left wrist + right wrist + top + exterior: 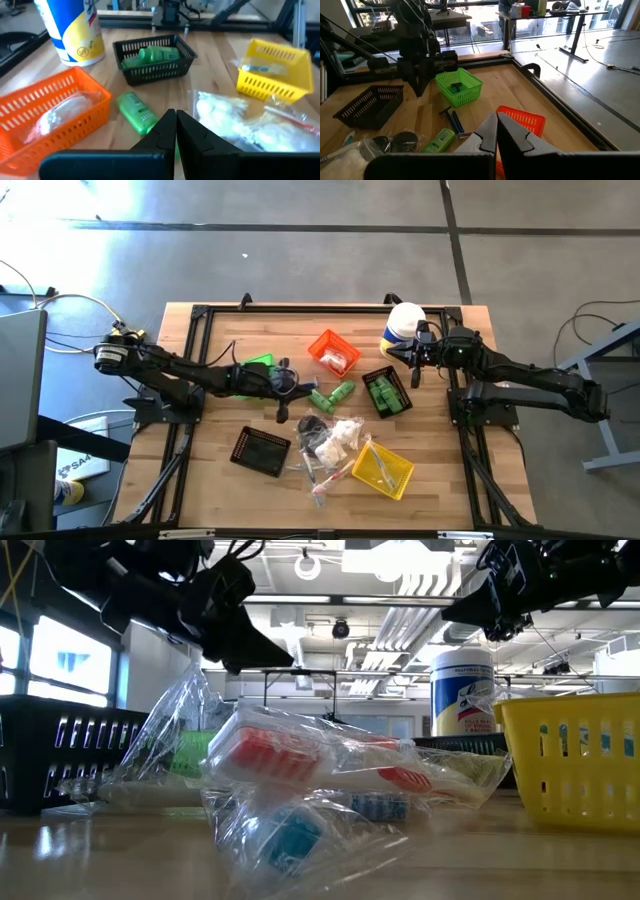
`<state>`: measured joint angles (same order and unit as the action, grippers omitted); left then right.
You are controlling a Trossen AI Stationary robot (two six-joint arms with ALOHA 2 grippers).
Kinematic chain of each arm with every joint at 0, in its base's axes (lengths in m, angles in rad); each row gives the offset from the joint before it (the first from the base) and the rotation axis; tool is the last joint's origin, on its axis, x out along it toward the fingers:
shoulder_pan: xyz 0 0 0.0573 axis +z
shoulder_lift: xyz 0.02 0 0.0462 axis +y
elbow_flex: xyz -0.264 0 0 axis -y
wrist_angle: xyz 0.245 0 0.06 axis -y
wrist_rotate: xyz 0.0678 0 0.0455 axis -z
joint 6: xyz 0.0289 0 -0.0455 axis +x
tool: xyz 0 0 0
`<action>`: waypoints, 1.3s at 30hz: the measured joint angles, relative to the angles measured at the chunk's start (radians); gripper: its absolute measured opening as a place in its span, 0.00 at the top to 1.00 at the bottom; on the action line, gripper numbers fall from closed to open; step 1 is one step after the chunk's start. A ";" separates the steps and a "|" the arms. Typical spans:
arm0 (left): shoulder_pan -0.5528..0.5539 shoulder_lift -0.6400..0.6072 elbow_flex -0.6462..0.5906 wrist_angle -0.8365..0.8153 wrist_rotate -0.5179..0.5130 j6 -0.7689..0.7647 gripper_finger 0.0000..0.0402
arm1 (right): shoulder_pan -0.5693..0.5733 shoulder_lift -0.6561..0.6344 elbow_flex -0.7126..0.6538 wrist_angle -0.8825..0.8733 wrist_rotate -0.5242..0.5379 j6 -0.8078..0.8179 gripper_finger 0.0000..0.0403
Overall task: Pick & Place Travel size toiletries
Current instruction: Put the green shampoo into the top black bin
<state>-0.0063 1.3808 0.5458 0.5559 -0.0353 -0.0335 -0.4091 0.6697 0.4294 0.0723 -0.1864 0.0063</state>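
Note:
Toiletries lie mid-table: two green mini bottles (pixel 332 395), one also in the left wrist view (pixel 136 112), white crinkly packets (pixel 342 437), clear-wrapped sticks (pixel 322 476), round dark pieces (pixel 311 425) and thin blue sticks (pixel 452 120). More green bottles (pixel 152 55) lie in a black bin (pixel 387 393). My left gripper (pixel 283 408) (pixel 176 125) is shut and hangs in the air just left of the loose green bottles. My right gripper (pixel 414 373) (pixel 496 131) is shut and hovers beside the canister, to the right of the orange bin. Neither holds anything.
A tall white-lidded canister (pixel 403 326) stands at the far right. The orange bin (pixel 335 352) holds a wrapped packet; the green bin (pixel 459 86) holds a dark piece. An empty black bin (pixel 260 451) and a yellow bin (pixel 384 469) sit near the front edge.

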 joint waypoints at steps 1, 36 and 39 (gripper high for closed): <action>0.000 0.000 0.013 -0.028 0.000 0.013 0.97 | 0.000 0.000 0.000 0.004 0.000 0.000 0.99; 0.053 0.173 0.479 -0.590 -0.002 0.262 0.66 | 0.010 0.000 0.000 0.013 -0.033 -0.034 0.99; 0.053 0.173 0.479 -0.593 -0.023 0.261 0.55 | 0.010 0.000 0.000 0.013 -0.033 -0.034 0.99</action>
<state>0.0463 1.5539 1.0245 -0.0373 -0.0579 0.2279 -0.3988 0.6697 0.4293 0.0850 -0.2195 -0.0273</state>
